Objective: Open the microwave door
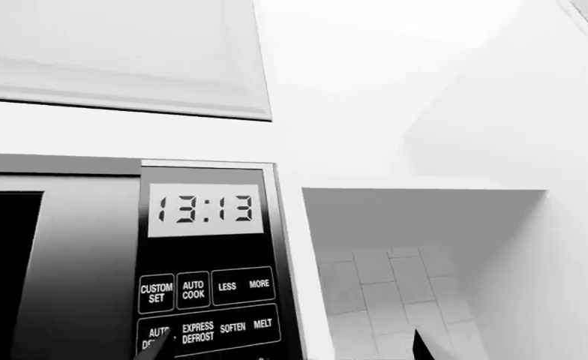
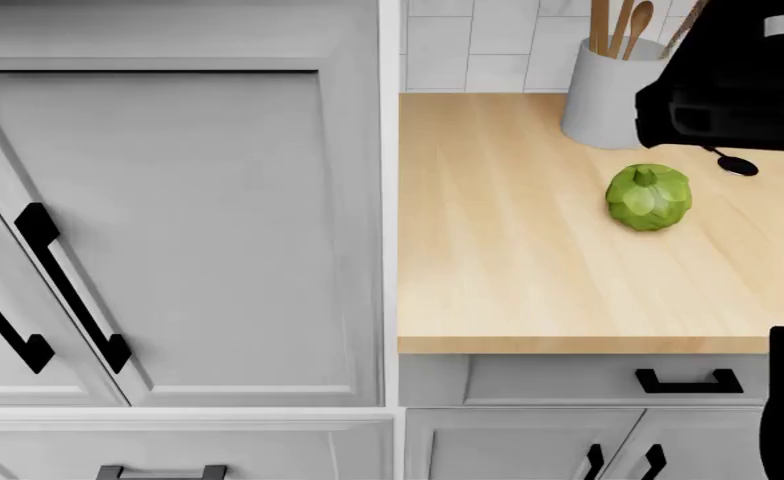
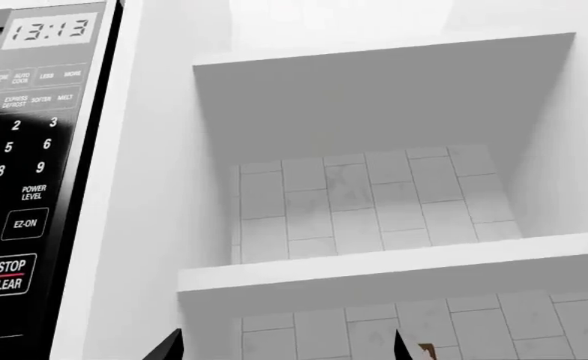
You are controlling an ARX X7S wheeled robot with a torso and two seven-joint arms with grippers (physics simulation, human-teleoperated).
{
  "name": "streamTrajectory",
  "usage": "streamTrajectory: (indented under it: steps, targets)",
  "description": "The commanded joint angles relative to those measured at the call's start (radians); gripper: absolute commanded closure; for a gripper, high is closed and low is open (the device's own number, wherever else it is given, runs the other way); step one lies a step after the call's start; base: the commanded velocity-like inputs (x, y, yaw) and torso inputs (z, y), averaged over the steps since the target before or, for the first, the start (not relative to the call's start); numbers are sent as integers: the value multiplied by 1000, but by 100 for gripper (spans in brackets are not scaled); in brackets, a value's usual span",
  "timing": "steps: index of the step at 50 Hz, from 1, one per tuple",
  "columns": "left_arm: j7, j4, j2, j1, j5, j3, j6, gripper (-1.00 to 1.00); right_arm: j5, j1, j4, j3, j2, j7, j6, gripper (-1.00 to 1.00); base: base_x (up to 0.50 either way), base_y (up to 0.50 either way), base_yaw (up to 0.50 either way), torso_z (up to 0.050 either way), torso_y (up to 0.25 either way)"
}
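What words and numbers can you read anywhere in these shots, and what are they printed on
"13:13": clock display of the microwave control panel.
"CUSTOM SET", "AUTO COOK", "LESS", "MORE": top button row.
"AUTO DEFROST" (partly hidden), "EXPRESS DEFROST", "SOFTEN", "MELT": second row.
"1 2 3", "5 6", "8 9", "0": number keypad; remaining digits hidden.
"POWER LEVEL", "EZ-ON", "STOP CLEAR".
Head view: no text.
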Motion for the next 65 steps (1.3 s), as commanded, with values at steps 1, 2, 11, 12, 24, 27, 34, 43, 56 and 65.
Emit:
streamTrajectory:
  steps: [1, 2, 11, 12, 24, 27, 34, 43, 56, 65]
  targets:
    - [-41, -12, 95, 16, 2, 31, 27, -100, 2, -20, 0, 15, 14, -3, -18, -100, 0, 0, 0, 0, 0]
    - [-37, -25, 102, 17, 16, 44, 42, -100, 1, -23, 1, 17, 15, -4, -21, -100, 0, 0, 0, 0, 0]
    - [4, -272, 155, -5, 204, 166, 233, -100, -1, -47, 2, 30, 27, -10, -39, -100, 0, 0, 0, 0, 0]
    - [9, -316, 160, -13, 228, 175, 261, -100, -1, -51, 1, 33, 28, -10, -41, -100, 0, 0, 0, 0, 0]
    - [50, -823, 211, -112, 436, 248, 594, -100, 2, -58, 4, 37, 36, -12, -52, -100, 0, 0, 0, 0, 0]
    - [58, -963, 223, -149, 474, 261, 680, -100, 4, -53, 4, 34, 36, -11, -50, -100, 0, 0, 0, 0, 0]
    - [75, -1286, 248, -235, 533, 287, 871, -100, 5, -42, 10, 25, 35, -13, -48, -100, 0, 0, 0, 0, 0]
    - [-56, -1401, 225, -238, 599, 315, 1033, -100, 3, -42, 13, 23, 37, -12, -51, -100, 0, 0, 0, 0, 0]
    - [-222, -1248, 120, -162, 610, 288, 1068, -100, -3, -46, 12, 15, 37, -10, -56, -100, 0, 0, 0, 0, 0]
    - [-303, -1157, 41, -131, 603, 254, 1065, -100, -4, -42, 12, 9, 37, -7, -55, -100, 0, 0, 0, 0, 0]
